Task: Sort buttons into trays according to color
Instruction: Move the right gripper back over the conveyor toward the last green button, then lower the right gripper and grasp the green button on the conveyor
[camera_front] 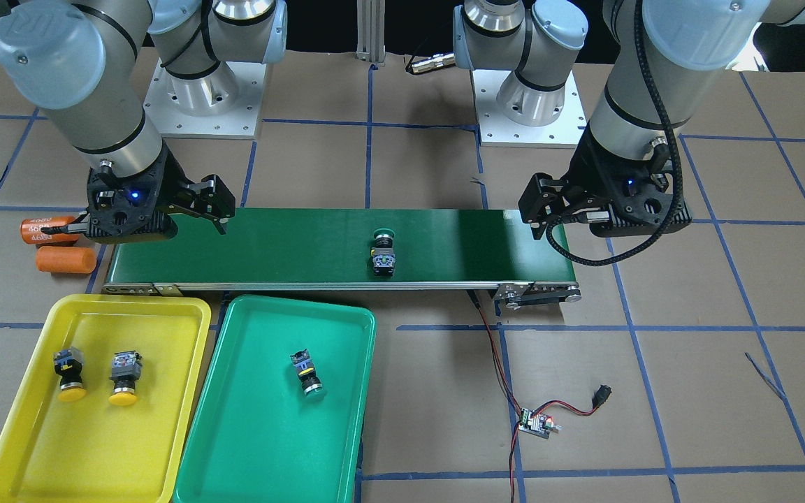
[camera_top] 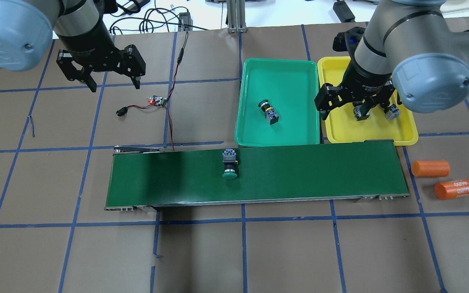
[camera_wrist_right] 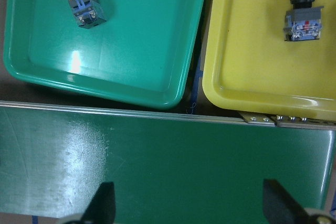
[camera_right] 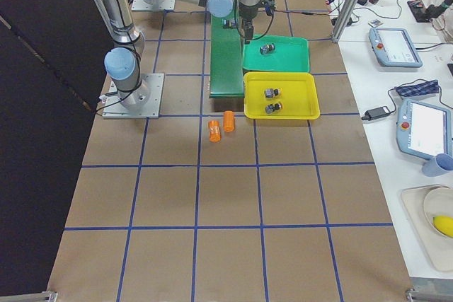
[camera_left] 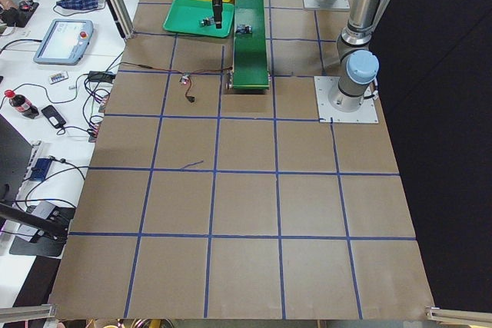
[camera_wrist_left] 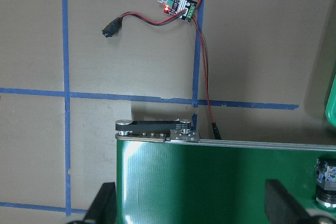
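Observation:
One green button (camera_front: 383, 253) lies on the conveyor belt (camera_front: 291, 241) near its middle, cap toward the robot. Another green button (camera_front: 307, 374) rests in the teal tray (camera_front: 256, 454). Two yellow buttons (camera_front: 69, 374) (camera_front: 125, 377) lie side by side in the yellow tray (camera_front: 25, 433). My left gripper (camera_front: 539, 220) hovers open and empty over the belt's left end. Over the belt's other end, by the yellow tray, my right gripper (camera_front: 217, 209) hangs open and empty. The right wrist view shows the teal tray (camera_wrist_right: 157, 85), the yellow tray (camera_wrist_right: 236, 87) and a yellow button (camera_wrist_right: 303, 17).
Two orange cylinders (camera_front: 49, 230) (camera_front: 66, 260) lie off the belt's right end. A small circuit board (camera_front: 537, 423) with red and black wires sits on the table beyond the belt's left end. Both arm bases (camera_front: 203, 91) (camera_front: 535, 98) stand behind the belt.

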You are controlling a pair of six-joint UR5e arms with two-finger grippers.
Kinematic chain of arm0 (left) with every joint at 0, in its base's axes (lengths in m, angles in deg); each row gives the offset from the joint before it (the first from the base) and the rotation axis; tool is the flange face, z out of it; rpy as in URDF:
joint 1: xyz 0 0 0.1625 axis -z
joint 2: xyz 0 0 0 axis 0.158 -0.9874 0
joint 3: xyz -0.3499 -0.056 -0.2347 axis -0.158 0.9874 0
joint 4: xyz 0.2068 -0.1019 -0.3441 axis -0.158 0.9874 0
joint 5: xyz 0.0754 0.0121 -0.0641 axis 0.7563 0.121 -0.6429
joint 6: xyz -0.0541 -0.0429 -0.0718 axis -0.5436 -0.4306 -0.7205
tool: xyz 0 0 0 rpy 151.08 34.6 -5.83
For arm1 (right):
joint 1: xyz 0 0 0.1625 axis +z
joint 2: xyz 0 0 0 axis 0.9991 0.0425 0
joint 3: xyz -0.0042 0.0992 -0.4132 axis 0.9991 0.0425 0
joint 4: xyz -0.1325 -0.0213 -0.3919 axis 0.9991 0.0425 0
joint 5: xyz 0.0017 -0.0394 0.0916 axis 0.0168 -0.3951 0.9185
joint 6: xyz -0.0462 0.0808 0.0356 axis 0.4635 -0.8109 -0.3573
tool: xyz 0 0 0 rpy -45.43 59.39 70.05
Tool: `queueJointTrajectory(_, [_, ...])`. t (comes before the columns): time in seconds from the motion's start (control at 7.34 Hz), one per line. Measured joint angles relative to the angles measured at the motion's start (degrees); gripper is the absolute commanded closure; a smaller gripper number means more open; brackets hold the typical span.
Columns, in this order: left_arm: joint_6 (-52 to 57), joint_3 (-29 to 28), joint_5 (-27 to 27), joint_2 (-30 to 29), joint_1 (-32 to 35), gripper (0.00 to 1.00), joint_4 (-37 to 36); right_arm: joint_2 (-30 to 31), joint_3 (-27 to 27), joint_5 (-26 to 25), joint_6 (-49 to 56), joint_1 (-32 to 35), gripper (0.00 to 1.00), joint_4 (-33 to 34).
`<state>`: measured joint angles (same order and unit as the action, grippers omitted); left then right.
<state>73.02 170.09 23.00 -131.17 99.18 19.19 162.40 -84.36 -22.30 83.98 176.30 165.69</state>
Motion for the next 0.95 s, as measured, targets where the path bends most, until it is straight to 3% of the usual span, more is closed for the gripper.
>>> queueJointTrajectory(0.41, [0.00,0.03,0.00,0.00,0.00,0.00,0.02,0.15,-1.03,0.44,-3.19,2.17,0.00,-0.71])
queueJointTrajectory(0.95, [-0.02,0.04,0.06,0.00,0.00,0.00,0.02,0.08,-1.95,0.58,-15.21,12.75,0.00,1.88])
